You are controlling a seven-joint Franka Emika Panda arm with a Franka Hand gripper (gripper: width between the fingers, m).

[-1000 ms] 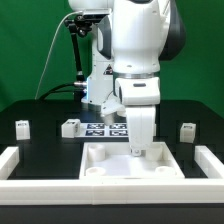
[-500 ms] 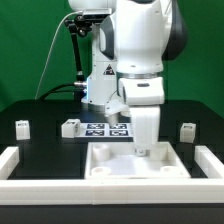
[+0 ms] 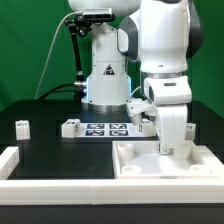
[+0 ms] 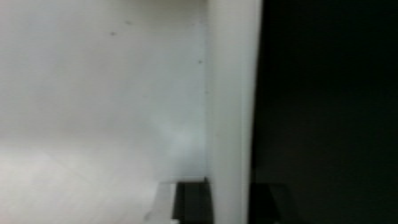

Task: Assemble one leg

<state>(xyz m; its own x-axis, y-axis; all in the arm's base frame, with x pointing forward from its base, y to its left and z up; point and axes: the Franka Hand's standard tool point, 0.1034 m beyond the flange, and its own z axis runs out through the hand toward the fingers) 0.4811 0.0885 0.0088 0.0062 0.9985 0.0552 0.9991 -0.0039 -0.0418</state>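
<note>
Just beside the thin flat white marker board (image 3: 105,128), at the exterior view's left, a small white plastic leg (image 3: 70,127) is set; a second small white plastic leg (image 3: 22,126) is set farther left. The large flat white rimmed panel (image 3: 150,176) is laid before the board, toward the exterior view's right.

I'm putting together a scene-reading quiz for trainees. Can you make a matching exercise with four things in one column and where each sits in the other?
Things:
1. panel
2. marker board
3. far-left leg
4. tool

Places:
A. standing alone at the exterior view's far left
B. lying flat near the middle of the exterior view
C. lowered onto the panel
D. on the exterior view's right, nearest the camera

Pairs: 1-D; 2-B; 3-A; 4-C
</note>
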